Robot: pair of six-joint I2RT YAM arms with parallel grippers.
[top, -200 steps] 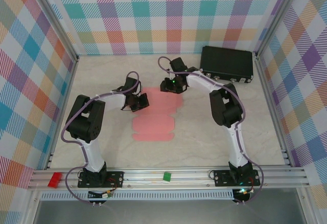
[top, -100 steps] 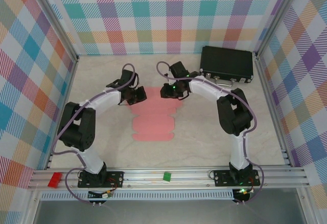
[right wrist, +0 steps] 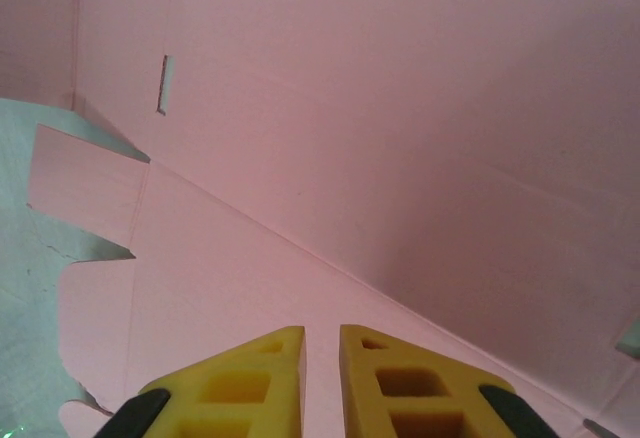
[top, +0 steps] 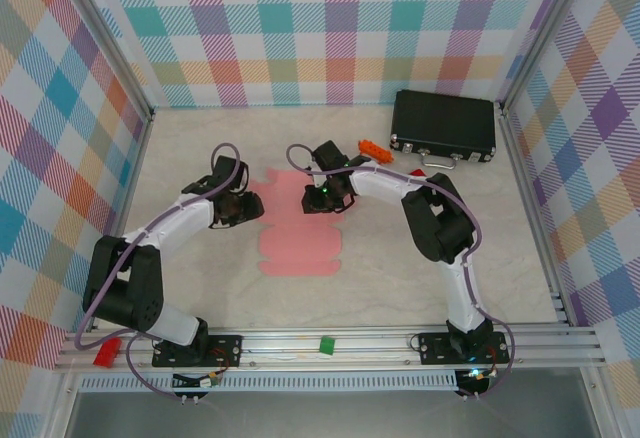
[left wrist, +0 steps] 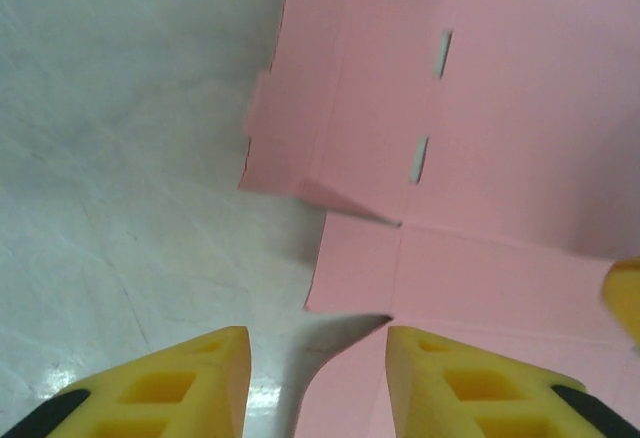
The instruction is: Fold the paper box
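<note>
Both arms reach from bases at near edge toward mid-scene. Left arm [top: 170, 223] stretches low and long, elbow near left, wrist angled right. Left gripper [top: 245, 208] [left wrist: 315, 348] faces right, yellow fingers [left wrist: 170, 383] standing apart. Right arm [top: 440, 218] folded, elbow raised, forearm pointing left. Right gripper [top: 325, 196] [right wrist: 322, 348] tipped down, fingers [right wrist: 240, 378] all but closed, only slit between. Grippers near each other, not touching.

On the table [top: 400, 278] lie the paper box [top: 300, 248], a black case [top: 444, 123] and 1 orange piece [top: 371, 146].
</note>
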